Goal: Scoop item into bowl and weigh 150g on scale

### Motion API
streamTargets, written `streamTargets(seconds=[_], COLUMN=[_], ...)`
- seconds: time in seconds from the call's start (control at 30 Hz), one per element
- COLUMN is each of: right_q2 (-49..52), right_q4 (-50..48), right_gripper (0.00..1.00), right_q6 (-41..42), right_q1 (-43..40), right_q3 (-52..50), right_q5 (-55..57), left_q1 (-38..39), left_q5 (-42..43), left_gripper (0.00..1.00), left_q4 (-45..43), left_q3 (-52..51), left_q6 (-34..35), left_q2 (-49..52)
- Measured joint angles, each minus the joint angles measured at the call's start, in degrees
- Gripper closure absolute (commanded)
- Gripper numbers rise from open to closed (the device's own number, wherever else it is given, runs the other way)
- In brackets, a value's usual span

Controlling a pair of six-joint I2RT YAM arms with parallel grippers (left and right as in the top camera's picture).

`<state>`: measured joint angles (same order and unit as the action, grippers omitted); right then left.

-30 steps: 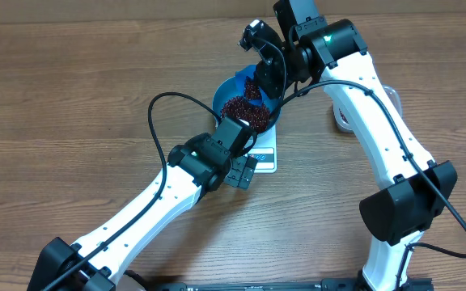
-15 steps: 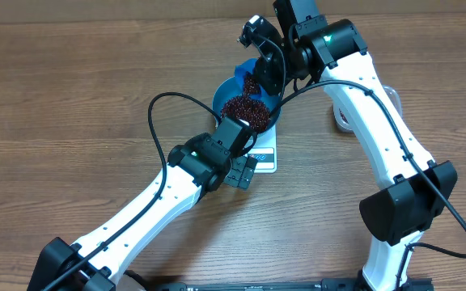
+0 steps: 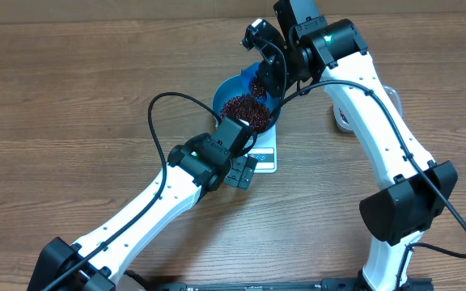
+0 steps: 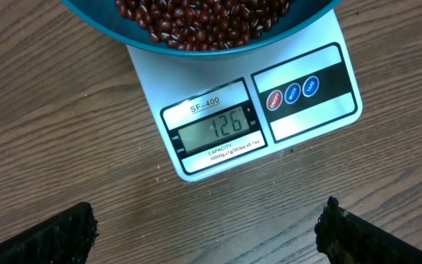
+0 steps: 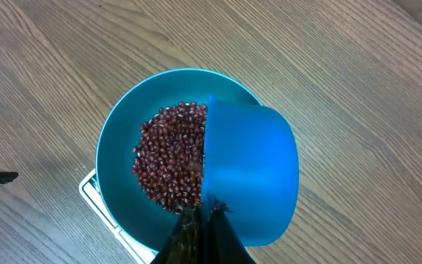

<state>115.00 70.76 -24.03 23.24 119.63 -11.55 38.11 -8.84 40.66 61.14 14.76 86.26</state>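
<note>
Dark red-brown beans (image 5: 168,165) lie heaped loosely in the deep blue bowl (image 5: 116,139). The bowl sits upright on the flat white scale (image 4: 247,103), overhanging it, toward the table's (image 3: 71,97) far edge, mid-width. The display reads 126.

A brown wooden table (image 3: 71,97) fills the overhead view, its grain running side to side in long dark streaks. Soft, even light falls across the surface and leaves only faint shadows. A paler band lines the table's far edge.
</note>
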Motion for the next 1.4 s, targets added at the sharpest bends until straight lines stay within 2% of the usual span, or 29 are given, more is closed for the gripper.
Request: streamTargets(seconds=[1.4], right_q2=[-0.20], right_q4=[0.83], right_gripper=[0.96], right_q6=[1.44], right_q1=[0.37], right_q3=[0.02], right_q5=[-1.07], left_q1=[0.00], left_q5=[0.00], left_gripper=[0.01], left_q4=[0.04], left_q3=[0.00], left_q6=[0.00], left_q2=[0.00])
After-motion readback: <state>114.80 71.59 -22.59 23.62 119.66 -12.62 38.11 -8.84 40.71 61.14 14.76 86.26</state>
